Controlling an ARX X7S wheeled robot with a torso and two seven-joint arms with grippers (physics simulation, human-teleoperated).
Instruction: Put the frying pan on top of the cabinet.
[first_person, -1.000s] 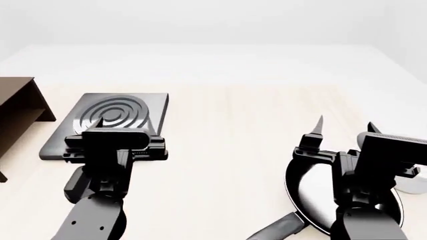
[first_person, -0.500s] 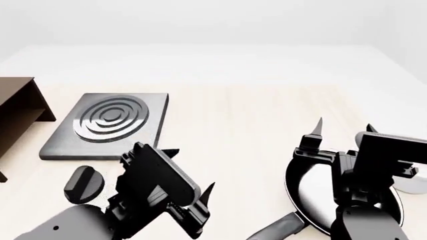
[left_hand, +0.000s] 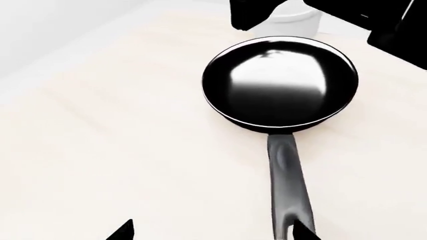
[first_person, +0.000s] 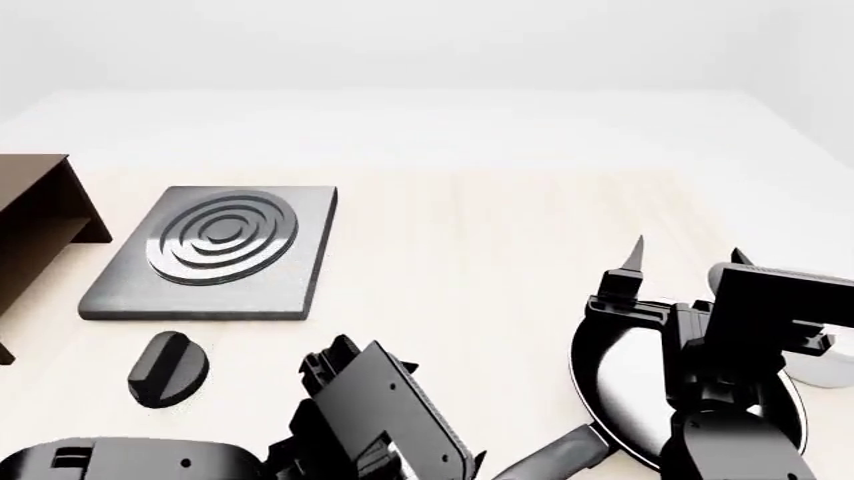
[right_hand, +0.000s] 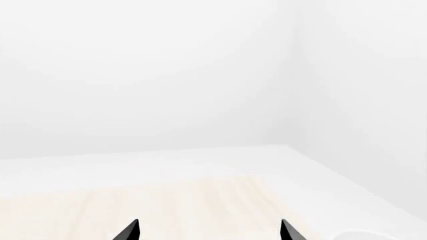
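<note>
The frying pan (first_person: 617, 385) lies on the pale table at the near right, its long black handle (first_person: 550, 458) pointing toward me. In the left wrist view the frying pan (left_hand: 280, 80) shows its glossy inside, and the handle (left_hand: 288, 175) ends right beside one fingertip of my open left gripper (left_hand: 213, 232). My right gripper (first_person: 687, 256) hovers open above the pan's far rim, and nothing lies between its tips in the right wrist view (right_hand: 209, 231). The dark brown cabinet (first_person: 38, 215) stands at the far left edge, cut off by the frame.
A grey square ringed stove plate (first_person: 220, 250) lies between the cabinet and the table's middle. A small black knob-like piece (first_person: 167, 368) sits in front of it. A white bowl (first_person: 838, 368) stands right of the pan, partly behind my right arm; the same white bowl (left_hand: 293, 17) shows beyond the pan.
My left arm swung away from the stove plate, down and to the right toward the pan's handle. The right arm and the pan have not moved.
</note>
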